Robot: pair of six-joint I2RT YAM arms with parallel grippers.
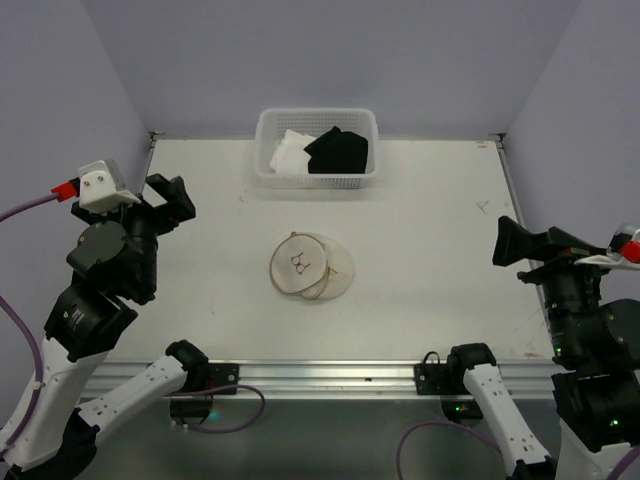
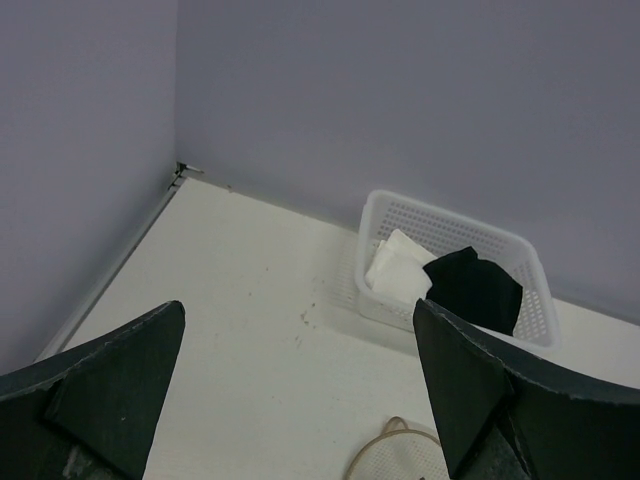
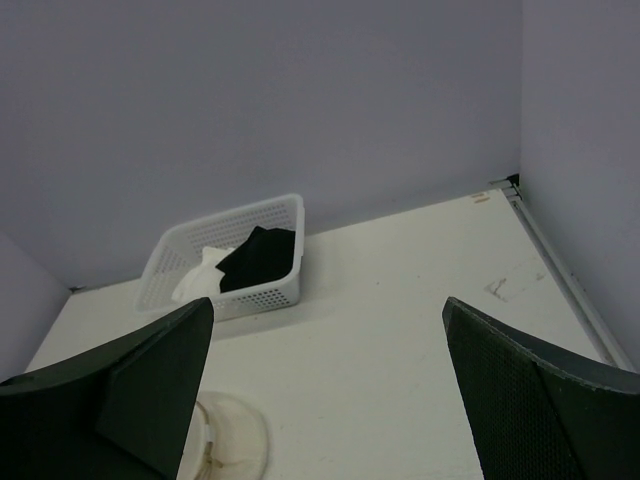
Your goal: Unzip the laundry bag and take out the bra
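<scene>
The left gripper (image 1: 172, 198) hangs above the left side of the worktop (image 1: 440, 250). Its jaws are spread wide and hold nothing. It is well apart from the bag.

In the middle of the worktop lies the laundry bag (image 1: 311, 266). It is small, round, flat and pale, made of mesh. A dark shape shows through the top, and it may be the bra or just a mark on the mesh; the view is too small to tell. I cannot make out the zipper or see if it is open or shut.

Behind the bag, at the far edge, sits a white basket (image 1: 316, 176). Inside it are a white cloth (image 1: 288, 155) and a black cloth (image 1: 338, 150). One of these could be a bra too, so the scene fits a bag that is full and shut, or a bag that is already emptied.

The right gripper (image 1: 520, 243) hangs above the right side, also well apart from the bag. Its jaws are spread wide with nothing in them.

If the bag needs opening, one gripper should press the bag down near the zipper's end so it does not slide. The other should pinch the little pull tab and follow the round edge slowly. The mesh is soft and light, so a hard tug would drag the whole bag along.
</scene>
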